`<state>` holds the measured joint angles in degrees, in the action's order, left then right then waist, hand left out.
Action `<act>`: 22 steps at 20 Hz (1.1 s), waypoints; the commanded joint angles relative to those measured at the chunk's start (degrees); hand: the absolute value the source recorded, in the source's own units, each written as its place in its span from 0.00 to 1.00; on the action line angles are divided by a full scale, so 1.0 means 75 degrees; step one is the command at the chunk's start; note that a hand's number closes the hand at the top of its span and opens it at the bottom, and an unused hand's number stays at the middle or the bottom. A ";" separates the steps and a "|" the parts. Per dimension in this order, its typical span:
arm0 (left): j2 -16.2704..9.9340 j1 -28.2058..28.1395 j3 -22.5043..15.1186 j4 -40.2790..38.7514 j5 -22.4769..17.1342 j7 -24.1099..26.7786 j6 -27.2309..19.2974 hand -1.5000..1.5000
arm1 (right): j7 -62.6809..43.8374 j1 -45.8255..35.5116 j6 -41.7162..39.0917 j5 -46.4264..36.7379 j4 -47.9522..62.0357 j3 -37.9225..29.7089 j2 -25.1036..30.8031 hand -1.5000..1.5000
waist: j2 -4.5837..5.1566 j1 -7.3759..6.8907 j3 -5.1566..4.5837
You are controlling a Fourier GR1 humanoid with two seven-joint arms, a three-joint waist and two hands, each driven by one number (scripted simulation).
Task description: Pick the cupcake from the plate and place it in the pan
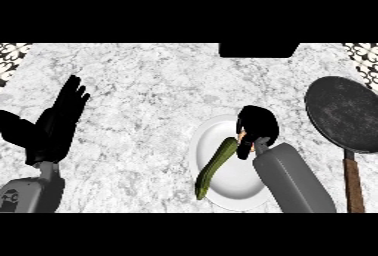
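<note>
- Right hand (257,129) over the upper right part of the white plate (236,187), fingers curled down around something orange-brown, only a sliver visible under the palm — probably the cupcake (243,137), mostly hidden by the hand.
- Grey forearm (292,181) running up from the lower edge, crossing the plate's right rim.
- Green zucchini-like vegetable (214,167) lying diagonally on the plate, upper tip just beside the curled fingers.
- Dark pan (345,114) to the right of the plate, apart from it, brown handle (354,186) pointing toward the lower edge.
- Left hand (57,120) at the view's left, well apart from the plate, fingers straight and pointing up, touching nothing.
- Marble counter (148,90) beneath everything.
</note>
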<state>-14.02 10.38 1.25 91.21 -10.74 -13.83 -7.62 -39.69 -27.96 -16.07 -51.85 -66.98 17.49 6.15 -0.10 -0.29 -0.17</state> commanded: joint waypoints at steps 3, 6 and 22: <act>0.0416 0.0096 -0.0400 -0.0019 0.0523 -0.0001 -0.0396 0.50 | -0.0940 -0.1282 0.0982 -0.0301 0.1103 -0.0820 -0.0625 1.00 | 0.0037 -0.0037 0.0025; 0.0149 -0.0256 -0.0038 -0.0089 0.0084 0.0250 0.0108 0.50 | -0.1363 -0.1587 0.1028 -0.1088 0.0219 -0.0444 -0.0033 1.00 | 0.0000 0.0009 0.0016; 0.0103 -0.0054 0.0144 0.0227 0.0163 -0.0245 0.0102 0.50 | -0.2181 -0.2421 0.0072 -0.2562 -0.2046 -0.0936 0.0899 1.00 | -0.0007 0.0041 0.0024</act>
<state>-13.54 10.23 2.87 90.38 -10.00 -13.46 -6.29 -54.82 -47.10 -15.27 -70.26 -79.74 13.57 10.63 -0.17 0.05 -0.03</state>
